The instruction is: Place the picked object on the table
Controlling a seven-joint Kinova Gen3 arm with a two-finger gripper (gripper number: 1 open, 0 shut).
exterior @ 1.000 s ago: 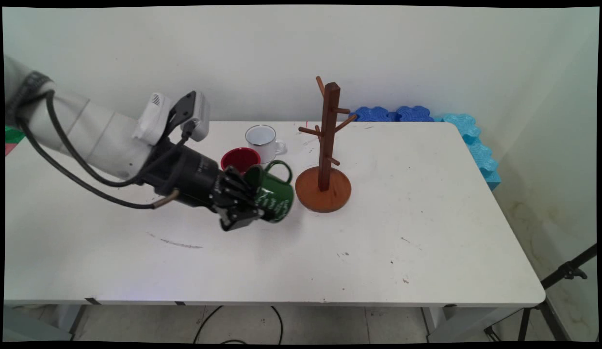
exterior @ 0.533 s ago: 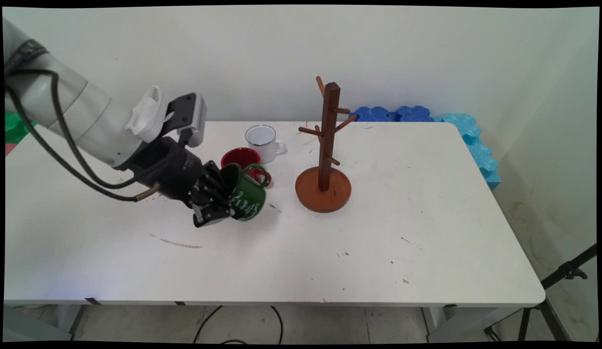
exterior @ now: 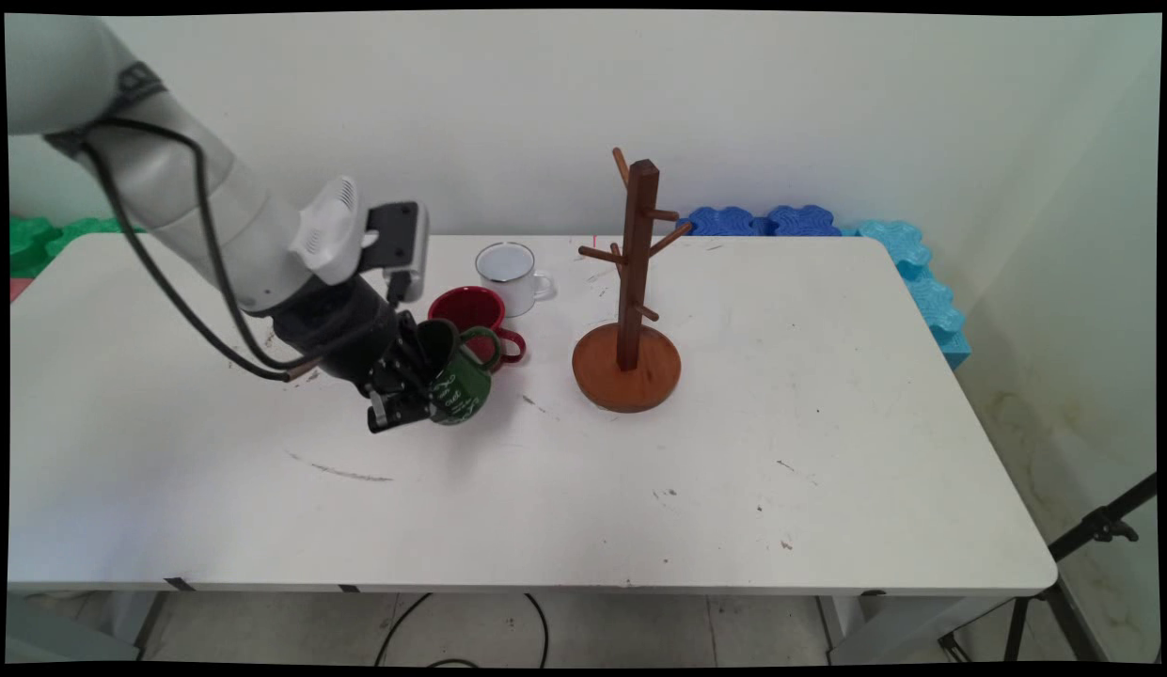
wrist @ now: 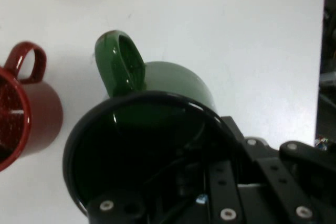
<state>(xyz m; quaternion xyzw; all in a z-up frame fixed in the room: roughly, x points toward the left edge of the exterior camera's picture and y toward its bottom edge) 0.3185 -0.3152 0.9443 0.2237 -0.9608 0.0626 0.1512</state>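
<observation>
Green mug [exterior: 461,385] tilted, mouth toward the arm, handle up and to the picture's right; white lettering on its side. Held by the gripper [exterior: 409,385], clamped on the rim: one finger inside the mouth, the other outside against the wall, as seen in hand view [wrist: 220,182]. The mug's lower edge hangs clear above the white table [exterior: 639,470]. Same mug in hand view [wrist: 152,124], dark inside, handle pointing up. Red mug [exterior: 470,315] just behind it, upright, handle to the picture's right; also at left edge of hand view [wrist: 26,114]. White mug [exterior: 510,275] farther back, near the red one. Wooden mug tree [exterior: 632,291] on round base, apart to the right, pegs bare. Blue foam pieces [exterior: 827,230] along the table's far right edge.
</observation>
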